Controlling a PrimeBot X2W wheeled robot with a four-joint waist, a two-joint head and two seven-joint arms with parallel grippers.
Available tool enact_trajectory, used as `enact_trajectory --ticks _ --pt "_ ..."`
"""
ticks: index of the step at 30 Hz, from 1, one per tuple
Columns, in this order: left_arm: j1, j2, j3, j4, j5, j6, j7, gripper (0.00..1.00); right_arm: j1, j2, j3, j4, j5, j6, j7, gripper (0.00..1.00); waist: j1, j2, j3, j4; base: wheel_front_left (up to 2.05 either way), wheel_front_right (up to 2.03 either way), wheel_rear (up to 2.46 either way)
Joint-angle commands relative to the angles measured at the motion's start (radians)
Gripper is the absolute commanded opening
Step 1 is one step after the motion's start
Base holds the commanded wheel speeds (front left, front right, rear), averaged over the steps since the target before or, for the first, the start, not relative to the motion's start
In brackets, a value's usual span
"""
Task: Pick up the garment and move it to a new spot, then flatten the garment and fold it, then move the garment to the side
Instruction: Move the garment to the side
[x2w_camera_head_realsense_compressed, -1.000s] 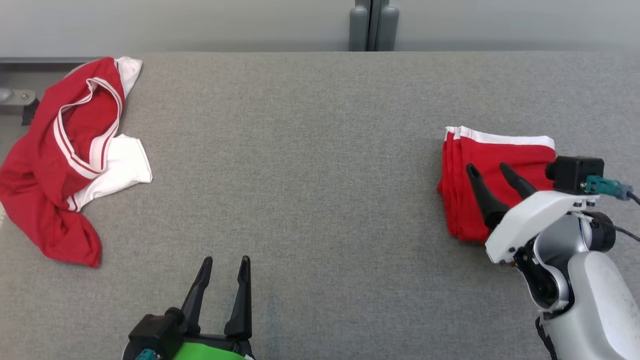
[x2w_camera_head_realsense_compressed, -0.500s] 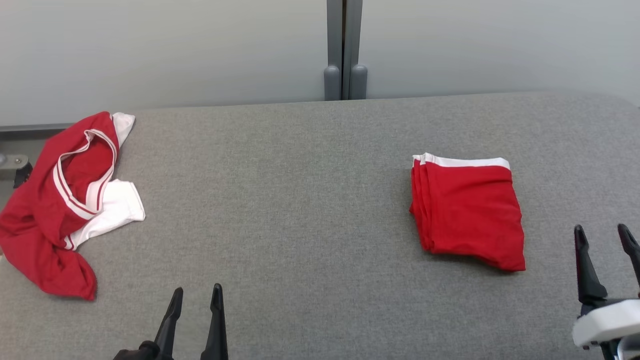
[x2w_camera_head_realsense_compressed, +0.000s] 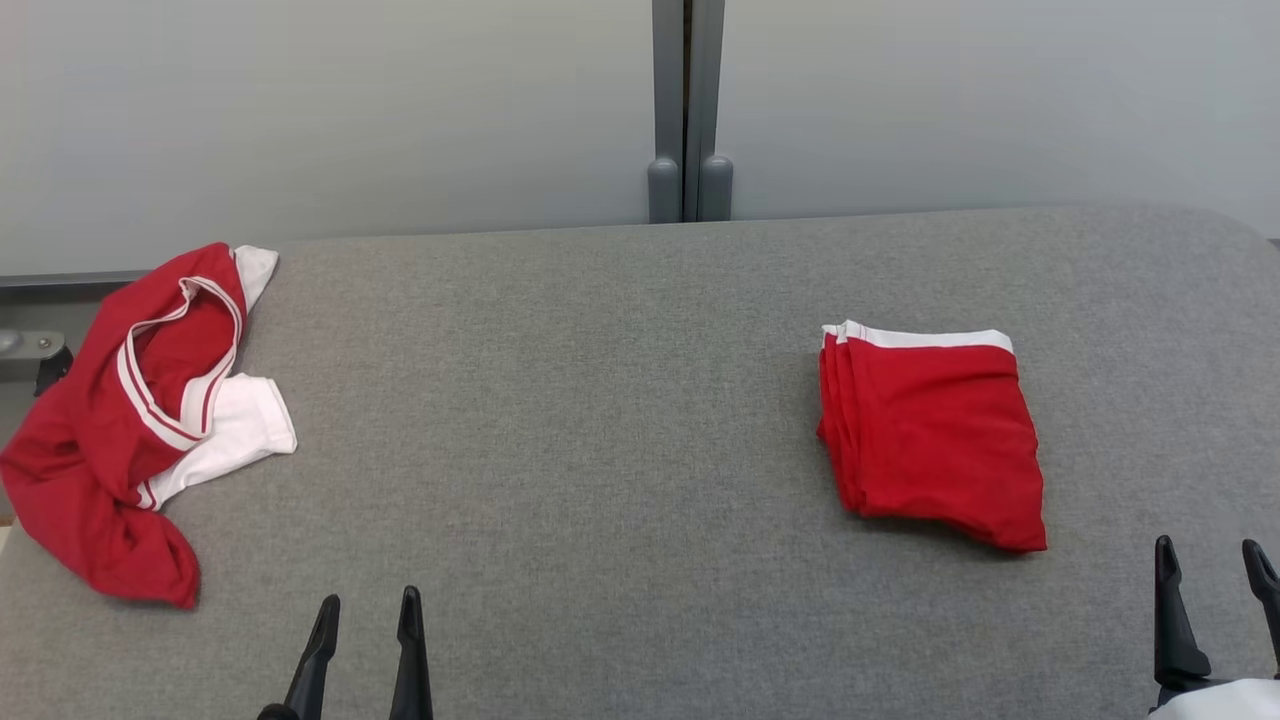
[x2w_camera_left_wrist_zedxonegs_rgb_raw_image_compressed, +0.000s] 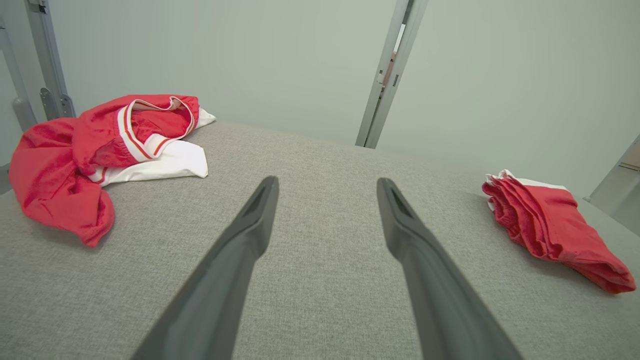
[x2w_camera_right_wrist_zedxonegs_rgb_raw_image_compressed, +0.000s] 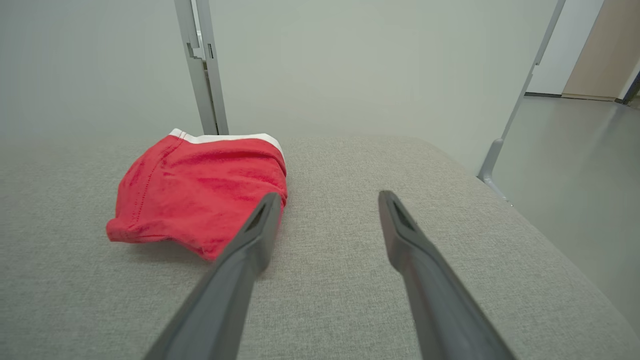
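A red garment with a white band (x2w_camera_head_realsense_compressed: 935, 435) lies folded into a compact stack at the right of the grey table (x2w_camera_head_realsense_compressed: 600, 420); it also appears in the left wrist view (x2w_camera_left_wrist_zedxonegs_rgb_raw_image_compressed: 550, 230) and the right wrist view (x2w_camera_right_wrist_zedxonegs_rgb_raw_image_compressed: 200, 192). My right gripper (x2w_camera_head_realsense_compressed: 1212, 560) stands open at the lower right, short of the folded garment and apart from it, with nothing between its fingers (x2w_camera_right_wrist_zedxonegs_rgb_raw_image_compressed: 250, 240). My left gripper (x2w_camera_head_realsense_compressed: 368, 612) is open at the bottom left, above bare table, fingers (x2w_camera_left_wrist_zedxonegs_rgb_raw_image_compressed: 250, 230) empty.
A second red and white garment (x2w_camera_head_realsense_compressed: 140, 410) lies crumpled at the table's far left edge (x2w_camera_left_wrist_zedxonegs_rgb_raw_image_compressed: 95, 150). A grey post (x2w_camera_head_realsense_compressed: 688, 110) stands behind the table against a pale wall. The floor drops away past the table's right edge (x2w_camera_right_wrist_zedxonegs_rgb_raw_image_compressed: 505, 200).
My right gripper has drawn back from over the folded garment to the lower right corner. The head camera has tilted up, so the whole scene sits lower. The left gripper shows lower too.
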Motion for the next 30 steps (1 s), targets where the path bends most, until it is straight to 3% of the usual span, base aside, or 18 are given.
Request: enact_trajectory --ticks 1,10,16,21,26,30 --pt "0.012 0.002 0.006 -0.004 0.002 -0.002 -0.003 1.0 -0.013 0.003 0.001 -0.004 0.012 -0.001 -0.003 1.0 0.0 0.0 0.002 0.0 0.0 0.0 0.0" --pt "0.011 0.002 0.011 -0.007 0.006 0.0 -0.003 1.0 -0.134 -0.021 0.018 -0.014 0.14 -0.001 0.023 1.0 0.0 0.0 0.016 -0.002 0.0 0.0 0.0" --pt "-0.002 0.002 0.014 -0.015 0.007 -0.004 -0.003 1.0 -0.256 -0.084 0.069 0.024 0.27 -0.001 0.306 1.0 0.0 0.0 0.06 0.008 0.0 0.0 0.0" --pt "-0.044 0.002 0.02 -0.007 0.015 -0.022 -0.003 1.0 -0.378 -0.107 0.068 0.13 0.29 -0.001 0.499 1.0 0.0 0.0 0.129 0.03 0.0 0.0 0.0" --pt "-0.081 0.002 0.026 0.003 0.016 -0.038 -0.003 1.0 -0.472 -0.085 -0.012 0.283 0.24 -0.001 0.603 1.0 0.0 0.0 0.175 0.069 0.0 0.0 0.0" --pt "-0.103 0.002 0.028 0.007 0.009 -0.043 -0.003 1.0 -0.52 -0.068 -0.065 0.371 0.209 -0.001 0.626 1.0 0.0 0.0 0.199 0.096 0.0 0.0 0.0"
